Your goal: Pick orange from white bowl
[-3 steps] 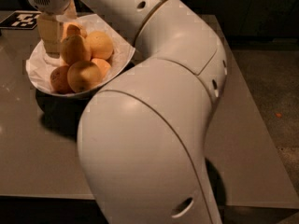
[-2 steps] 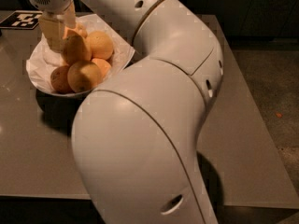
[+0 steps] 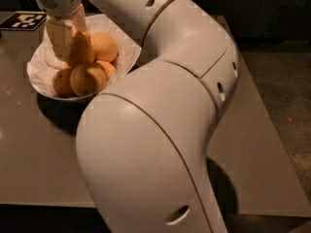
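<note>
Reaching down from the upper left corner of the camera view, the gripper [image 3: 72, 42] stands over the left half of the white bowl [image 3: 130, 62], at the end of the arm [image 3: 160, 130], whose bulky white links fill the middle and lower part of the frame. The jaws are open around the orange [image 3: 80, 50]: one cream-coloured finger [image 3: 58, 37] is at its left side, and the other shows only partly behind its top. The orange sits at the top of the pile inside the bowl, toward the left, higher than the fruit around it. Four other oranges [image 3: 104, 45] are noted in the bowl: one just right of the fruit between the jaws, two low at the front, and a smaller one partly hidden between them. Crumpled white paper [image 3: 43, 64] lines the bowl and rises past its rim on the left. The bowl rests on the grey desk [image 3: 29, 144], near the far left corner. A black-and-white marker [image 3: 23, 20] lies flat on the desk just behind the bowl. Dark floor [image 3: 282, 72] shows to the right of the desk.
</note>
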Motion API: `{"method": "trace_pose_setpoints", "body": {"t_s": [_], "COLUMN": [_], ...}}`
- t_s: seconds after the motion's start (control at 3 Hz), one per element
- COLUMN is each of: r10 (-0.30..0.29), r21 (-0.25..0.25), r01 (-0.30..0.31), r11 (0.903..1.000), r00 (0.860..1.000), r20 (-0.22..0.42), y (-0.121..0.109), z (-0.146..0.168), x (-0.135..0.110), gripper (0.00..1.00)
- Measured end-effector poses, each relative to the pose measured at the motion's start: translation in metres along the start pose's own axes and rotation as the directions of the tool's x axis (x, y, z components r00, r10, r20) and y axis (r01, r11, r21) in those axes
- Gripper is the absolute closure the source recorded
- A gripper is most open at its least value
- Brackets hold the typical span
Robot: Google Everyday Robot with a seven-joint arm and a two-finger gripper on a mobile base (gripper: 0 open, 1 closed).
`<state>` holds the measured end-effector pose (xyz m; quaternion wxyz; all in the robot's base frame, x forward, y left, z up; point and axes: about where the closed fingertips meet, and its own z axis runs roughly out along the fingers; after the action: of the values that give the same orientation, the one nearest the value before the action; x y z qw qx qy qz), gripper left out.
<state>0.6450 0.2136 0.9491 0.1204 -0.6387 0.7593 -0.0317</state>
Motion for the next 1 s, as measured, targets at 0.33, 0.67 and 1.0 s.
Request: {"method": "trace_pose_setpoints", "body": {"t_s": [0.33, 0.67, 1.0], "r10": [0.029, 0.038, 0.038], "r21": [-0.026, -0.041, -0.041], "r01": [-0.030, -0.039, -0.039], "r11": [0.9992, 0.9984, 0.9984], "r00": [0.999, 0.999, 0.999], "r20": [-0.025, -0.040, -0.040], "y": [0.0024, 0.0029, 0.0020], "z": [0.0058, 0.0105, 0.0065], "x": [0.0198, 0.0276, 0.0270], "gripper": [0.28, 0.29, 0.46]}}
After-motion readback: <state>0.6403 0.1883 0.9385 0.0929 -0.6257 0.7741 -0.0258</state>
